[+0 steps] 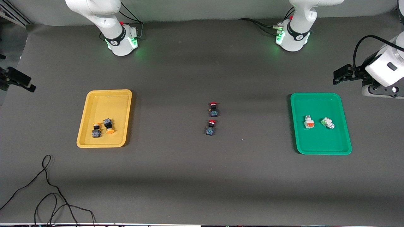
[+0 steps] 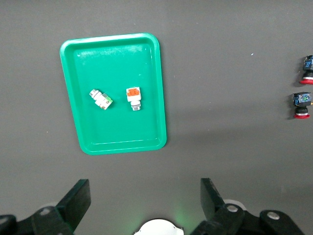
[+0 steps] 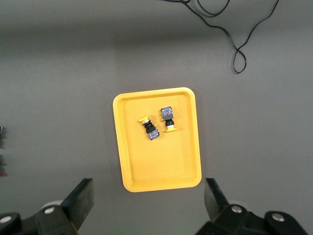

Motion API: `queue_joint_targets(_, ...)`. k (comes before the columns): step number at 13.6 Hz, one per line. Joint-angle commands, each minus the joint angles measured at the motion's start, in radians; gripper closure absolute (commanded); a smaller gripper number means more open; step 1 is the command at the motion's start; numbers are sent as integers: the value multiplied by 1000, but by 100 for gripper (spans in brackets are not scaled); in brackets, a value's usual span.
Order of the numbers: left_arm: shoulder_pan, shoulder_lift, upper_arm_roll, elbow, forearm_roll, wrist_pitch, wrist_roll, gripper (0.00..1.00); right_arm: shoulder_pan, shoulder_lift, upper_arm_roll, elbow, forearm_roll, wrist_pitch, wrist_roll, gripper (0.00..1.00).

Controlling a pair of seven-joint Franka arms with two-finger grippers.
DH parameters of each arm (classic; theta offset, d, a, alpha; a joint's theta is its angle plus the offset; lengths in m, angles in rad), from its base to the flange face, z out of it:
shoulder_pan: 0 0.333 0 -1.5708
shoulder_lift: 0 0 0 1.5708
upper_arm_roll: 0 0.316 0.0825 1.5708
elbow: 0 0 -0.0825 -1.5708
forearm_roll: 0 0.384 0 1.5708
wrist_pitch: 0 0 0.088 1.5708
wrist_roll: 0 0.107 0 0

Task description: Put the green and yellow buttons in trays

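Two dark buttons with yellow caps (image 1: 96, 130) (image 1: 109, 126) lie in the yellow tray (image 1: 107, 104) toward the right arm's end. In the green tray (image 1: 318, 104) toward the left arm's end lie a whitish button with an orange patch (image 1: 309, 122) and a green-tinted one (image 1: 327, 122). My left gripper (image 2: 143, 198) hangs high and open, holding nothing, with the green tray (image 2: 117, 54) below. My right gripper (image 3: 147, 198) is open and holds nothing, high over the table by the yellow tray (image 3: 161, 166). Both grippers show in the front view.
Two dark switches with red caps (image 1: 213, 109) (image 1: 210, 127) stand mid-table between the trays. A black cable (image 1: 47, 189) loops on the table near the front camera at the right arm's end. My black-tipped left arm juts in by the green tray.
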Motion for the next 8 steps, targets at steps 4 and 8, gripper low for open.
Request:
queue_joint_targets(4,-8,-16,7,-3,2,-14,2,0,6,-1,14,12,4,-23,71,0)
queue_joint_targets(8,-8,-16,7,-3,2,-14,2,0,5,-2,6,11,2,-26,70,0)
